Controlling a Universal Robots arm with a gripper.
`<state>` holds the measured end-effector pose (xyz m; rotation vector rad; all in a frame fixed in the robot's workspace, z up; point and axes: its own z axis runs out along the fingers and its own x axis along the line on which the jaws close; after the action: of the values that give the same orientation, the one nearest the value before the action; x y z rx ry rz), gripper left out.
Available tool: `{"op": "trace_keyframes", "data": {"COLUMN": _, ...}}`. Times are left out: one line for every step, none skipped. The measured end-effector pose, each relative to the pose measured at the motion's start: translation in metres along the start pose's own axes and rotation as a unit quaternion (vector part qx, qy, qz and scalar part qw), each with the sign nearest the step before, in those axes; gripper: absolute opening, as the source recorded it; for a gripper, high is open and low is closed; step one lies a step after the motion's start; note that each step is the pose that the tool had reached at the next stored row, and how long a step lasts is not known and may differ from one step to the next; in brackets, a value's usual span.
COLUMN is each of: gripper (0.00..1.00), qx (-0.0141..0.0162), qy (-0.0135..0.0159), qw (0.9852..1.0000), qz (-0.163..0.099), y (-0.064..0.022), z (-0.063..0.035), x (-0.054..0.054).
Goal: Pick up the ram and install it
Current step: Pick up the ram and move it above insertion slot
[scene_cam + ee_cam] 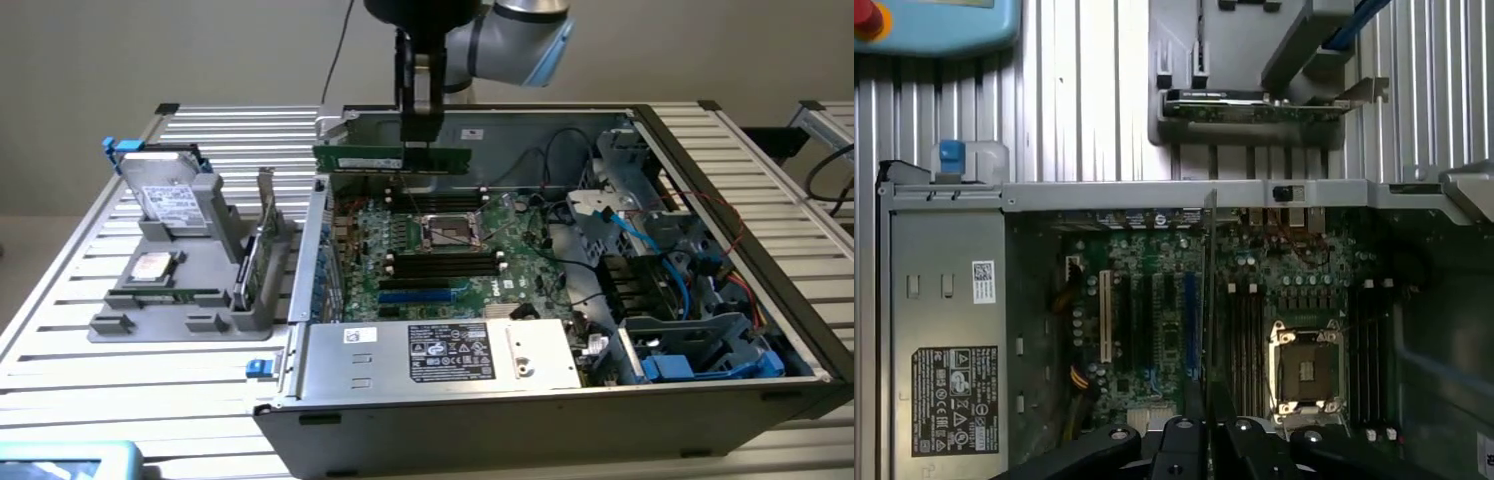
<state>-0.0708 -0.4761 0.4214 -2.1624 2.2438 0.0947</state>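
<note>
1. A slatted metal counter (80,350) carries an open computer case (534,415), with its motherboard (441,285) facing up.
2. The claw (420,138) hangs over the far part of the case, closed tight on the top edge of the ram (360,158).
3. The ram is held level in the air, long edge down, above the board and clear of it (edge-on in the wrist view, a thin line).
4. It seems to hang over the black memory slots (430,190) near the CPU socket (451,232), though I cannot tell whether it lines up with one.
5. On the exterior view's left, a grey holder (174,315) keeps a hard drive (167,195) and an upright expansion card (267,235).
</note>
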Motion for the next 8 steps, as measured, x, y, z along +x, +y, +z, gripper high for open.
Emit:
{"op": "trace_keyframes", "data": {"gripper": 0.14, "qx": 0.0000, "qy": -0.0001, "qw": 1.0000, "qz": 0.000, "y": -0.0044, "z": 0.0006, "x": -0.001}}
{"op": "trace_keyframes", "data": {"gripper": 0.14, "qx": 0.0000, "qy": -0.0003, "qw": 1.0000, "qz": 0.000, "y": -0.0088, "z": 0.0013, "x": -0.002}}
{"op": "trace_keyframes", "data": {"gripper": 0.14, "qx": 0.0000, "qy": -0.0004, "qw": 1.0000, "qz": 0.000, "y": -0.0130, "z": 0.0019, "x": -0.003}}
{"op": "trace_keyframes", "data": {"gripper": 0.14, "qx": 0.0000, "qy": -0.0004, "qw": 1.0000, "qz": 0.000, "y": -0.0171, "z": 0.0026, "x": -0.005}}
{"op": "trace_keyframes", "data": {"gripper": 0.14, "qx": 0.0000, "qy": -0.0005, "qw": 1.0000, "qz": 0.000, "y": -0.0213, "z": 0.0034, "x": -0.006}}
{"op": "trace_keyframes", "data": {"gripper": 0.14, "qx": 0.0000, "qy": -0.0006, "qw": 1.0000, "qz": 0.000, "y": -0.0253, "z": 0.0042, "x": -0.007}}
{"op": "trace_keyframes", "data": {"gripper": 0.14, "qx": 0.0000, "qy": -0.0007, "qw": 1.0000, "qz": 0.000, "y": -0.0289, "z": 0.0050, "x": -0.009}}
{"op": "trace_keyframes", "data": {"gripper": 0.14, "qx": 0.0000, "qy": -0.0009, "qw": 1.0000, "qz": 0.000, "y": -0.0326, "z": 0.0058, "x": -0.010}}
